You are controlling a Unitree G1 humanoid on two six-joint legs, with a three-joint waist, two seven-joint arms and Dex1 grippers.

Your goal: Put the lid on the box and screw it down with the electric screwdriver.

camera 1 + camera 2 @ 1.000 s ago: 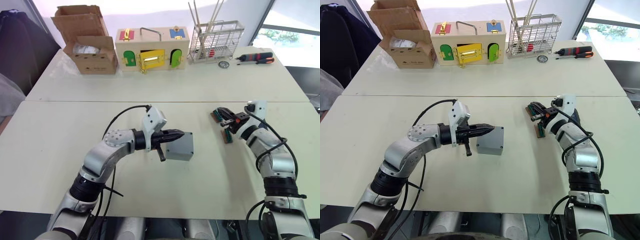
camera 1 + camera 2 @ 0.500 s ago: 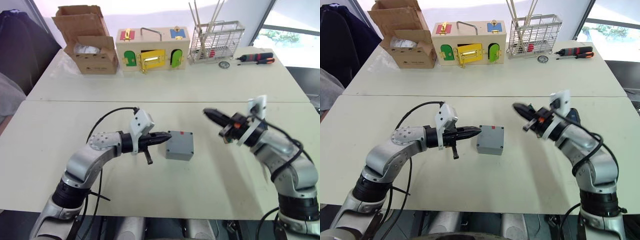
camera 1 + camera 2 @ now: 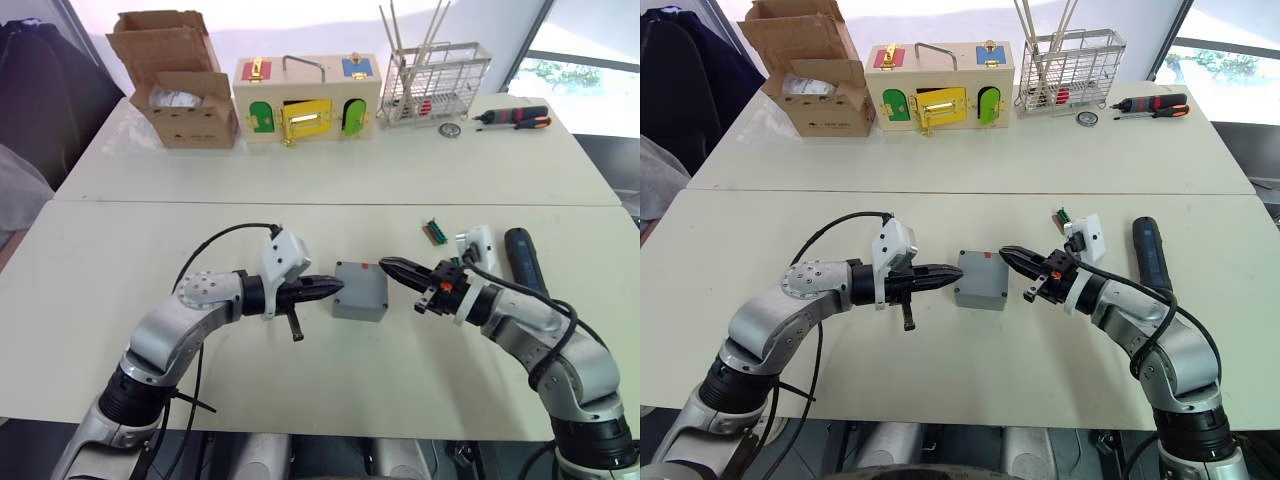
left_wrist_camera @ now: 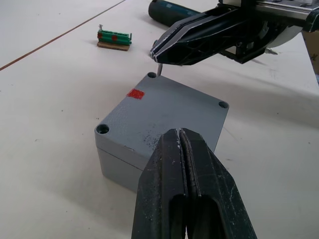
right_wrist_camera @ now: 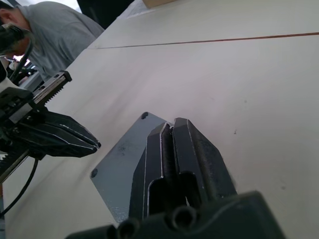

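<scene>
Mid-table sits your grey plastic box [image 3: 360, 290], flat grey lid [image 4: 164, 112] already on. L gripper [image 3: 335, 285] closed, empty; R gripper [image 3: 390, 268] closed on a small screw [image 4: 158, 68] over a corner hole. Black cylindrical electric screwdriver [image 3: 524, 260] lies near R arm; next, seat the screw.

lid [image 4: 167, 112] on box [image 4: 119, 162], jaws closed

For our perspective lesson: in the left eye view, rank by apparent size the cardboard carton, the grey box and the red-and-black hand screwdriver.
1. Cardboard carton, largest.
2. Grey box.
3. Hand screwdriver, smallest.
The carton and screwdriver lie farther from the camera, so they look smaller than they are.
</scene>
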